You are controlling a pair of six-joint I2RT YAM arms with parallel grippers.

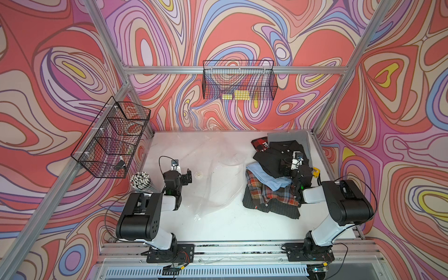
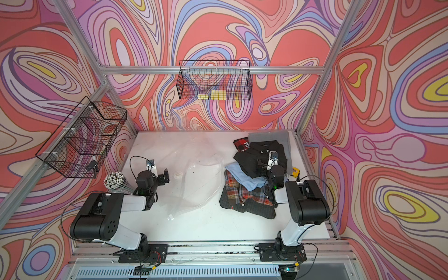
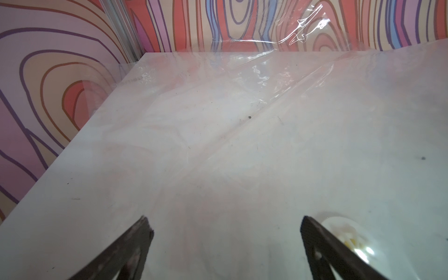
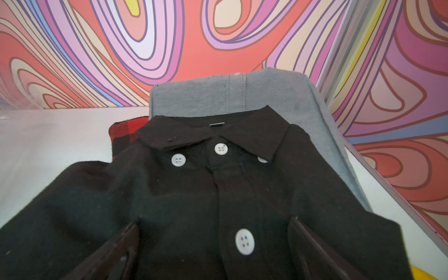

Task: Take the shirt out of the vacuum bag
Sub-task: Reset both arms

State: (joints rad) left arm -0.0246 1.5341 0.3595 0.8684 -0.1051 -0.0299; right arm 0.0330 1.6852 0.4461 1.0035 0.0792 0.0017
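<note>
On the white table (image 1: 230, 225), the vacuum bag (image 1: 213, 174) lies flat in the middle and looks empty. It is thin, light and slippery, so its edge looks best to pinch. Right of it, the black shirt (image 4: 194, 194) tops a pile of clothes (image 1: 269, 194); it is soft and floppy. The right gripper (image 4: 213, 223) hangs wide open over it. The left gripper (image 3: 225, 220), open too, sits beside the small round valve (image 1: 199, 174).

The vacuum bag (image 1: 218, 174) is clear, glossy plastic, creased and catching glare. It lies on a smooth white table (image 1: 230, 225) with a dull sheen. The black shirt (image 4: 194, 206) is matt, slightly fuzzy cloth with shiny white plastic buttons (image 4: 244, 241). The grey cloth (image 4: 218, 97) on its far side is a flat weave. The far basket (image 1: 238, 80) is black metal wire.
</note>
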